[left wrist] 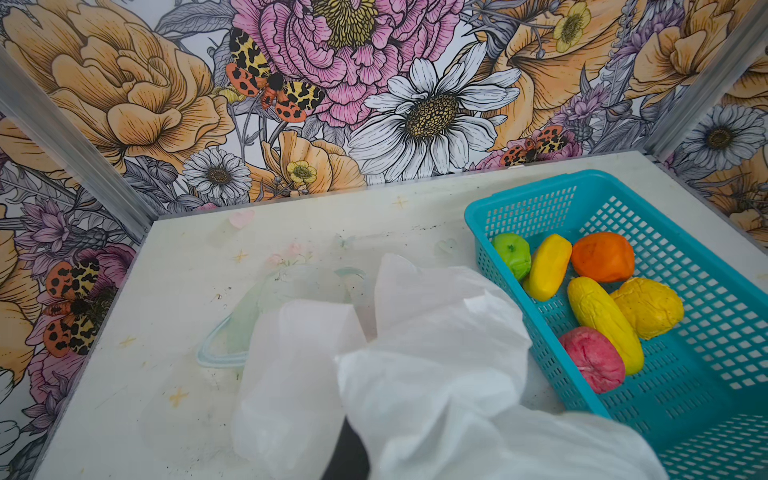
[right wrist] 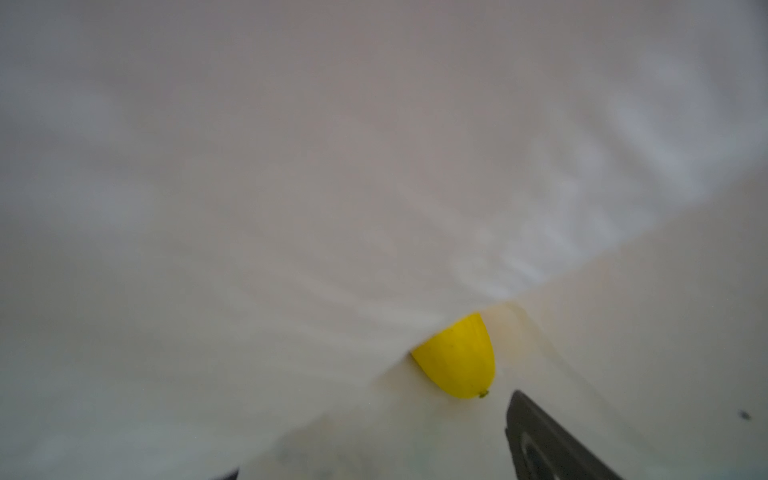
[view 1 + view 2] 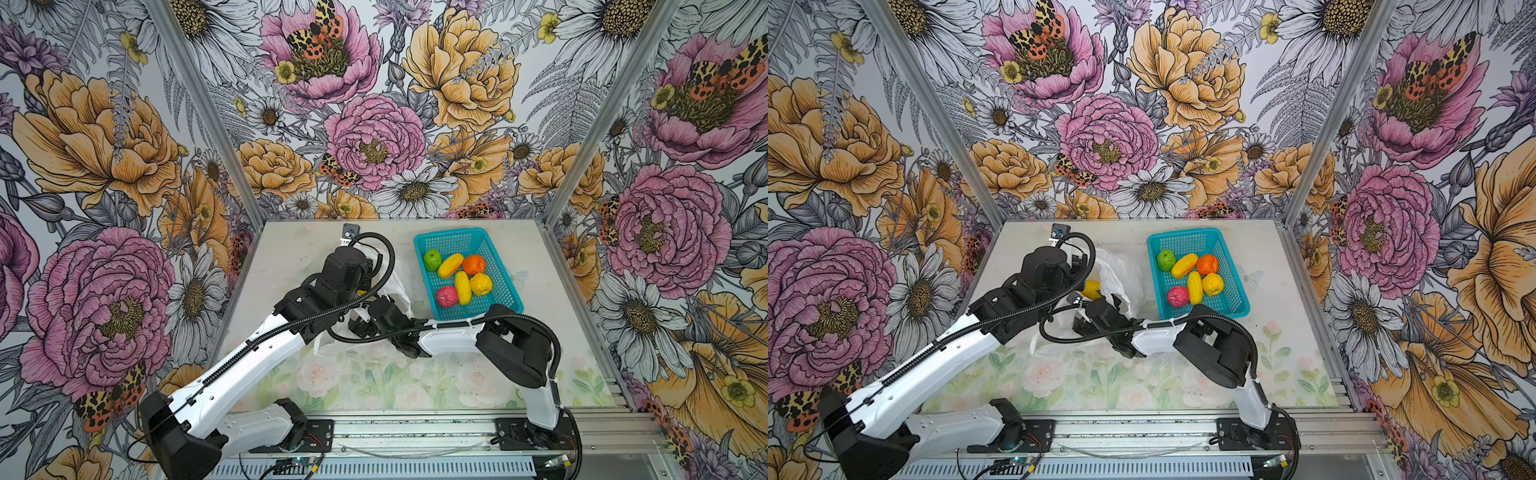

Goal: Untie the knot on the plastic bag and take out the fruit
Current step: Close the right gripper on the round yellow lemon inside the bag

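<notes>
1. The move ahead turns on one relation. The yellow fruit (image 2: 457,361) lies just ahead of the right gripper (image 2: 376,434), inside the plastic bag (image 3: 1121,270) and half tucked under a fold of film. In a top view the same fruit (image 3: 1091,289) sits just far and slightly left of that gripper, well left of the teal basket (image 3: 1183,234).
2. Its long axis seems to run away from the fingers and into the fold, with the tapered, nubbed end pointing back toward the gripper. We judge the jaws would close across its width, not along it.
3. The right fingers stand wide apart. One finger (image 2: 540,436) is beside the fruit, and the other is only a dark sliver at the picture's edge. Neither touches the fruit.
4. The left gripper (image 3: 1076,265) is closed, and the left wrist view shows bag film bunched at it. We judge that it pinches the bag and holds the mouth up, so the right arm is both nearer and free.
5. We see no knot. Six fruits (image 3: 1196,278) lie in the basket.
6. In our judgement, the risk is loose film slipping between finger and fruit.
</notes>
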Robot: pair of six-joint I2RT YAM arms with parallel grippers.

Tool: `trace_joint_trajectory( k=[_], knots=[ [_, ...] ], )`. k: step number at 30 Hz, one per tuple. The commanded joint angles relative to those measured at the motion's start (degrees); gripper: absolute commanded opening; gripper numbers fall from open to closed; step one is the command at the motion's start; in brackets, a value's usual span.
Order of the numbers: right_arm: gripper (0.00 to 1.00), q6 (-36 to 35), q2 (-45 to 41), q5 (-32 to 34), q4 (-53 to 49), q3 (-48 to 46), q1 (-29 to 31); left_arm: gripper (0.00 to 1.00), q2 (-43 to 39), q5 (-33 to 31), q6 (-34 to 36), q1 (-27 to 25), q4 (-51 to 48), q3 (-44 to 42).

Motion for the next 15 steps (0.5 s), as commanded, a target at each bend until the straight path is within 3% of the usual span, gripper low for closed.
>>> trace_joint_trajectory(
  k=[1, 10, 15],
  knots=[
    [0.97, 3.80, 2.44, 0.55, -3.42, 3.39, -0.86, 0.00, -1.12, 0.96, 0.12, -0.49, 0.17, 0.59],
    [0.94, 5.30, 6.63, -4.94, -6.17, 8.43, -0.75, 0.00, -0.84, 0.53, 0.47, -1.32, 0.26, 0.82],
    [1.00, 8.36, 11.96, -7.12, -10.48, 15.69, -1.00, 0.00, -0.56, 0.55, 0.69, -1.77, 0.18, 0.96]
  ],
)
